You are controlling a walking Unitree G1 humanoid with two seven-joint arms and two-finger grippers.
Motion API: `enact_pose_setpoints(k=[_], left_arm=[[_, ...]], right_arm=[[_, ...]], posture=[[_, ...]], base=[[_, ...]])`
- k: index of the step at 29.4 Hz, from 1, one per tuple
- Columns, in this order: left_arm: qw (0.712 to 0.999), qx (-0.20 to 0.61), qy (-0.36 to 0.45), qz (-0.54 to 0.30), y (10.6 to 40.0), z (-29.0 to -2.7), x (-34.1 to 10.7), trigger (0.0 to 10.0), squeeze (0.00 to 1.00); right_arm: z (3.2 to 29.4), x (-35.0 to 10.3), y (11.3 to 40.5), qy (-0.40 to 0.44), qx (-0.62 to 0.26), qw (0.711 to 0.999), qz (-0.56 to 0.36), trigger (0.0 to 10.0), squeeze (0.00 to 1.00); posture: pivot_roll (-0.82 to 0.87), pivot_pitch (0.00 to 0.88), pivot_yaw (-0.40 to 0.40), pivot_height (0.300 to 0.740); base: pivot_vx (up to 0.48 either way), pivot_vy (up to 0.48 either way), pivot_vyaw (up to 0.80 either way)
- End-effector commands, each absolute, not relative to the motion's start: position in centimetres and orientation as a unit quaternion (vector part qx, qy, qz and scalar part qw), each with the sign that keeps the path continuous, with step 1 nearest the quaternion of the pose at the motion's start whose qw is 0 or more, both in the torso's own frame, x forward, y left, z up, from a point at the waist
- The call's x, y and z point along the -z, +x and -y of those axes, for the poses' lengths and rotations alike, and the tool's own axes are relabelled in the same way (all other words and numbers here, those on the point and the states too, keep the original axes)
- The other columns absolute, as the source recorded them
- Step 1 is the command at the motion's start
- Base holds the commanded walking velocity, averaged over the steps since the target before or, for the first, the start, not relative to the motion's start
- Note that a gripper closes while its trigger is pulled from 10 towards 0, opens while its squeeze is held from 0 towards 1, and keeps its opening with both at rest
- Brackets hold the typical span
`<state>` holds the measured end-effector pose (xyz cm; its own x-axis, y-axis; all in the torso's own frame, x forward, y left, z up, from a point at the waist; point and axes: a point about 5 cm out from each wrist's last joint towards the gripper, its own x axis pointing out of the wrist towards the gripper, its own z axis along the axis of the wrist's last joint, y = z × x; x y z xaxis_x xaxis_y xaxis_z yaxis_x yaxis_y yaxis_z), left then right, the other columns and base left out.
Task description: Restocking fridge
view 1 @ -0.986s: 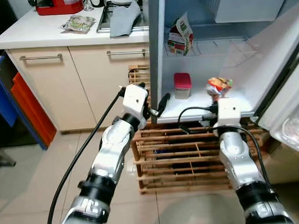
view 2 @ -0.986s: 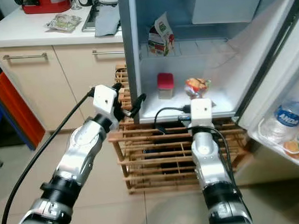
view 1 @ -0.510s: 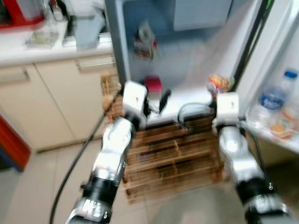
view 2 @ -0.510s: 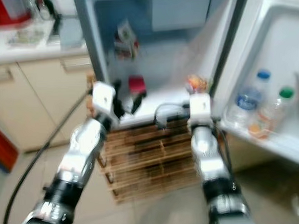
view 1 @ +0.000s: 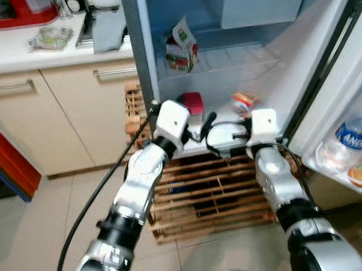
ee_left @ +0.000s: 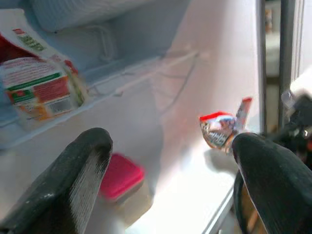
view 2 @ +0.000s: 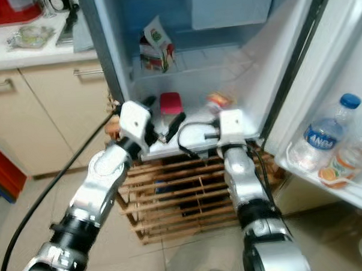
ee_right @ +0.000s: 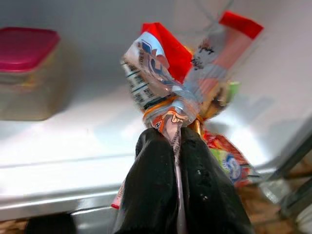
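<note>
1. The right gripper point(ee_right: 176, 146), reaching into the open fridge point(view 1: 298, 64), pinches the twisted neck of a snack bag point(ee_right: 185, 92) tight between its fingers; the bag is held just above the lower shelf point(ee_right: 73, 141), near the front edge.
2. The left gripper point(ee_left: 165, 170) hovers at the shelf front, fingers spread wide and empty, with a red-lidded container point(view 1: 191, 102) just beyond.
3. A carton point(view 1: 182, 46) stands on the wire shelf above; bottles point(view 2: 320, 141) line the door.
4. Judged best practice: push the bag further back from the lip, well apart from the container, before letting go, then withdraw straight so the fingers do not drag it out.
</note>
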<state>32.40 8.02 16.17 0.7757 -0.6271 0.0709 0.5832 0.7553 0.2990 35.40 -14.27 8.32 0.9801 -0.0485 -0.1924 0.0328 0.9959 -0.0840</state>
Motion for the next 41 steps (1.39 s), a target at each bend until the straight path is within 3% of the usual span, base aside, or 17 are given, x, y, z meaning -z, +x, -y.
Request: enact_pose_setpoints(k=[1,11,20,28,34,41], left_arm=[[0.922,0.353,0.141,0.074,32.0,-8.1,-16.9,10.0,0.0],[0.885,0.436,0.164,-0.007,26.7,-9.2,-15.8,10.0,0.0],[0.89,0.425,0.149,-0.07,23.3,-11.1,-15.2,10.0,0.0],[0.896,0.408,0.14,-0.108,21.5,-11.7,-14.8,10.0,0.0],[0.895,0.407,0.134,-0.123,20.3,-11.6,-14.6,10.0,0.0],[0.897,0.396,0.135,-0.142,19.4,-12.0,-14.4,10.0,0.0]], right_arm=[[13.5,-9.2,36.2,-0.032,0.027,0.995,-0.091,0.0,0.0],[11.0,-10.4,37.4,-0.042,0.026,0.994,-0.096,0.0,0.0],[9.4,-12.1,38.2,-0.098,0.056,0.991,-0.072,0.0,0.0],[6.0,-13.8,38.3,-0.105,0.01,0.994,-0.03,0.0,0.0],[5.9,-16.0,39.3,-0.109,0.019,0.994,-0.01,0.0,0.0],[8.1,-17.2,40.1,-0.082,0.092,0.992,-0.03,0.0,0.0]], posture=[[0.02,0.0,0.031,0.74],[0.14,0.109,0.036,0.74],[0.19,0.17,0.022,0.74],[0.21,0.211,0.016,0.74],[0.23,0.221,0.004,0.74],[0.26,0.231,0.001,0.74]], base=[[0.0,0.0,0.0],[0.0,0.0,0.0],[0.0,0.0,0.0],[0.0,0.0,0.0],[0.0,0.0,0.0],[0.0,0.0,0.0]])
